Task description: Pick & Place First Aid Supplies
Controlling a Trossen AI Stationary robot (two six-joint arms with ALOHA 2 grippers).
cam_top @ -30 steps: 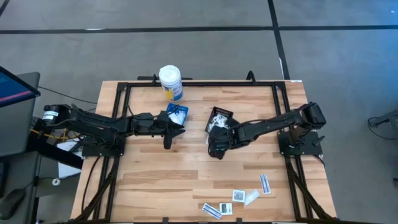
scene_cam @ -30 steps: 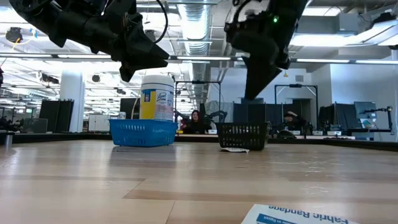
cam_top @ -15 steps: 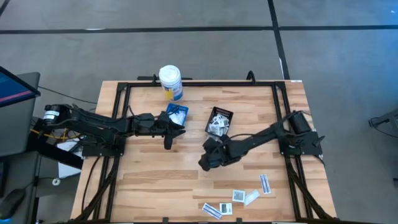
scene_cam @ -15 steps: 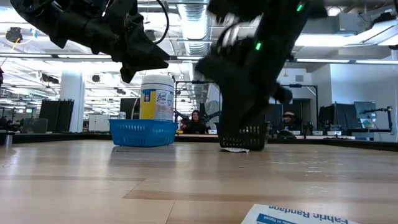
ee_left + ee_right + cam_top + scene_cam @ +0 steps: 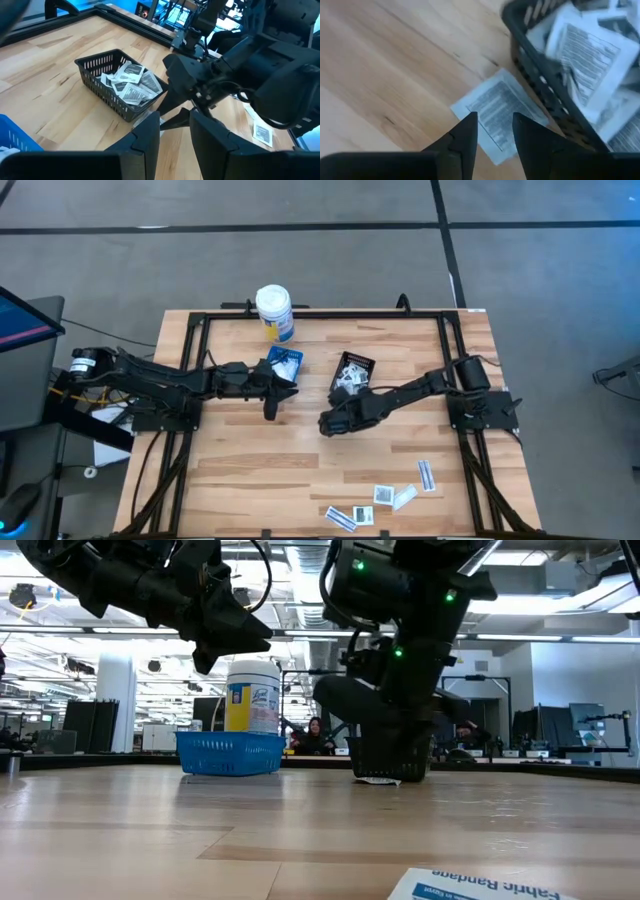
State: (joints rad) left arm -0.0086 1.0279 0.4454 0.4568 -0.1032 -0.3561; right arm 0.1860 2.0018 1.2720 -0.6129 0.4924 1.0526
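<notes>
Right tool [image 5: 325, 424]: sits low just in front of the black basket [image 5: 352, 373], on the side toward the loose packets. Fingers [image 5: 465, 137] are parted with nothing between them, pointing at a packet on the counter [image 5: 499, 113].

Left tool [image 5: 270, 408]: parked beside the blue basket [image 5: 284, 364], away from the black basket. Fingers slightly apart, empty, just waiting.

Stray packet: lies flat on the wood, touching or nearly touching the black basket's wall. Looks like it missed the basket.

Black basket: already has a pile of white packets [image 5: 131, 82] in it.

Rest of the supplies [image 5: 384, 498]: a handful sit well away from the black basket, near the counter's [image 5: 240, 470] front edge.

Bottle [image 5: 274, 310]: behind the blue basket, not part of this.

How I'd do it: it's thin paper lying flat, so come straight down with one finger on each side of the short width, press lightly and pinch an edge. Stay clear of the basket wall so it doesn't get shoved. Lift fully above the rim before letting go.
</notes>
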